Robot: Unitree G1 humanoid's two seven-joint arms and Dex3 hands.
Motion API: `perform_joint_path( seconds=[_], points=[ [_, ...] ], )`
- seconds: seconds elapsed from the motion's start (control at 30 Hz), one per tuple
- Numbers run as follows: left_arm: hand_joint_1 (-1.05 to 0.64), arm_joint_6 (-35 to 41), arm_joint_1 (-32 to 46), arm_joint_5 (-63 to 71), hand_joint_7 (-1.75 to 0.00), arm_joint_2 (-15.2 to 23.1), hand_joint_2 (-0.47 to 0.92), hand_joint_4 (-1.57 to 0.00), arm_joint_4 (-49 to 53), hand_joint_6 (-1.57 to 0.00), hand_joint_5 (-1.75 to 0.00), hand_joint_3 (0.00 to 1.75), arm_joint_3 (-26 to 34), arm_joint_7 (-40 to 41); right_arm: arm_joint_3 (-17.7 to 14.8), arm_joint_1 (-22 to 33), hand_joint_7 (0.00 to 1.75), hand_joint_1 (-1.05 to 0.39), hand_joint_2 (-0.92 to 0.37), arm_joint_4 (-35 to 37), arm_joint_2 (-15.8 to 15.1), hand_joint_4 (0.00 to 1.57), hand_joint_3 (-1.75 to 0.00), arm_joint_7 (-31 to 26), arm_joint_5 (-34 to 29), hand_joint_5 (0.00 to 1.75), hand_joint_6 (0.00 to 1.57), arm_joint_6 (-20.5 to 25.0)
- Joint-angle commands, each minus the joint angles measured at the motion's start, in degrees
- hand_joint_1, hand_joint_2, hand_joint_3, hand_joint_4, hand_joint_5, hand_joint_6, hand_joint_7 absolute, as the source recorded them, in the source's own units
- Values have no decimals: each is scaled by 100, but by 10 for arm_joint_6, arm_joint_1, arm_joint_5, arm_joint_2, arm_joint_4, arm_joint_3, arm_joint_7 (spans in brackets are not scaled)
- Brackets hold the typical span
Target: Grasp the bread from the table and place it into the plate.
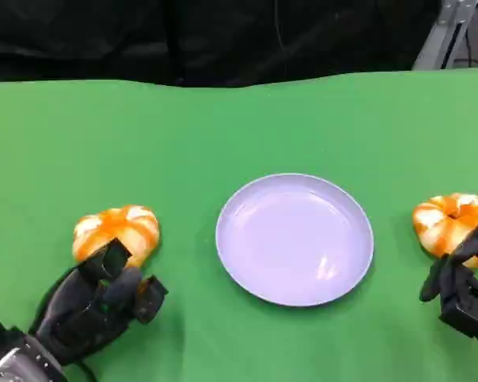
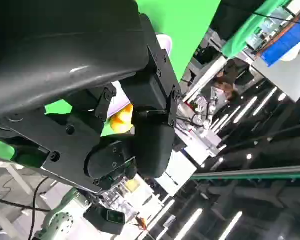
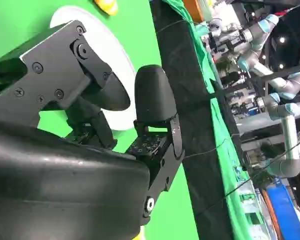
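Two orange-and-white bread rolls lie on the green table (image 1: 223,135). The left bread (image 1: 115,231) lies left of the empty lavender plate (image 1: 295,239), and the right bread (image 1: 452,221) lies beyond the plate's right side. My left hand (image 1: 99,306) is just in front of the left bread with its fingers (image 1: 111,259) nearly closed at the roll's near edge, holding nothing. My right hand (image 1: 462,286) sits at the near right edge of the right bread, also holding nothing. A yellow bit of bread (image 2: 121,119) shows between the left hand's fingers. The plate (image 3: 115,55) shows past my right hand.
A black backdrop (image 1: 223,40) closes off the table's far edge, with a metal stand (image 1: 454,24) at the back right. Bare green cloth surrounds the plate on all sides. Other robot arms (image 3: 270,30) stand in the room beyond the table.
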Motion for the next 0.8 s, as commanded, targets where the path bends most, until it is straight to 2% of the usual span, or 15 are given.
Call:
perform_joint_path(
  seconds=[0.03,0.43,0.53,0.63,0.67,0.73,0.77,0.8],
  points=[
    [-11,3,-1,1,-130,4,62,-88,-8,-102,-175,75,5,6,-5,-4,162,-4,-37,-3,-6,91,-148,1,6,175,81,-3],
    [-7,-6,1,6,-129,6,60,-87,-14,-101,-175,85,1,5,-4,-3,164,-5,-38,-6,-6,91,-147,-4,2,175,80,-2],
    [-6,-22,15,15,-129,-1,58,-87,-46,-103,-175,89,-1,41,-3,-3,164,-5,-38,-7,-5,91,-147,-5,2,175,80,-3],
    [0,-89,39,37,-123,-24,41,-89,-92,-99,-160,121,2,99,-2,-3,164,-5,-38,-8,-5,92,-147,-7,0,175,80,-4],
    [-8,-145,49,61,-109,-30,39,-79,-106,-87,-141,116,-4,119,-2,-2,164,-5,-38,-9,-5,92,-147,-7,-1,175,80,-4],
    [-26,-237,61,107,-69,-32,62,-64,-121,-73,-105,71,-19,144,-2,-3,164,-5,-39,-8,-6,92,-147,-7,-2,175,80,-4],
    [-29,-312,65,158,-55,-24,71,-61,-124,-73,-96,54,-34,175,-3,-4,164,-5,-39,-5,-7,92,-147,-3,0,175,80,-7],
    [-48,-362,66,192,-36,-19,83,-45,-123,-64,-79,32,-44,197,-3,-4,164,-5,-39,-3,-8,92,-147,0,1,175,79,-8]
  ],
)
